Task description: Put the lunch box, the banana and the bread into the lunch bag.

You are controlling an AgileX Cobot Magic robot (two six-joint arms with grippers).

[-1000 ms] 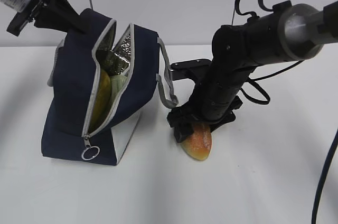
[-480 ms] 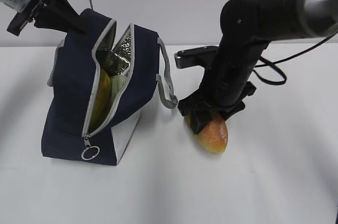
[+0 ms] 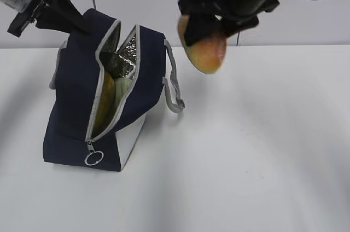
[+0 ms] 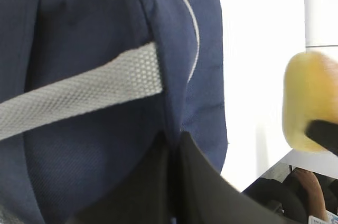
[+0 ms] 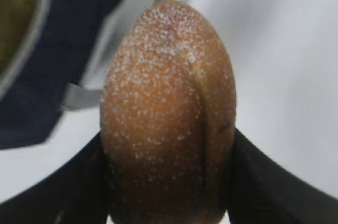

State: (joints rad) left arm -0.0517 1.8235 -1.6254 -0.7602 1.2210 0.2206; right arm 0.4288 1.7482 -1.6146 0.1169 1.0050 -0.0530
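Note:
The navy lunch bag (image 3: 74, 92) stands on the white table, unzipped, its silver lining showing. Inside I see the yellow banana (image 3: 105, 99) and the pale green lunch box (image 3: 123, 87) beside it. My left gripper (image 3: 76, 24) is shut on the bag's top rear edge and holds it up; in the left wrist view the fingers (image 4: 153, 182) pinch the navy fabric (image 4: 95, 145) below a grey strap (image 4: 79, 94). My right gripper (image 3: 205, 29) is shut on the golden-brown bread (image 3: 205, 51), held in the air to the right of the bag's top. The bread fills the right wrist view (image 5: 169, 113).
The bag's grey strap handle (image 3: 174, 87) hangs off its right side. The ring pull (image 3: 93, 158) sits at the bottom front end of the zipper. The bread also shows in the left wrist view (image 4: 309, 102). A white wall stands behind the table.
My right gripper has lifted the bread off the table, up and slightly left, to about the height of the bag's top. The left gripper and the bag have not moved.

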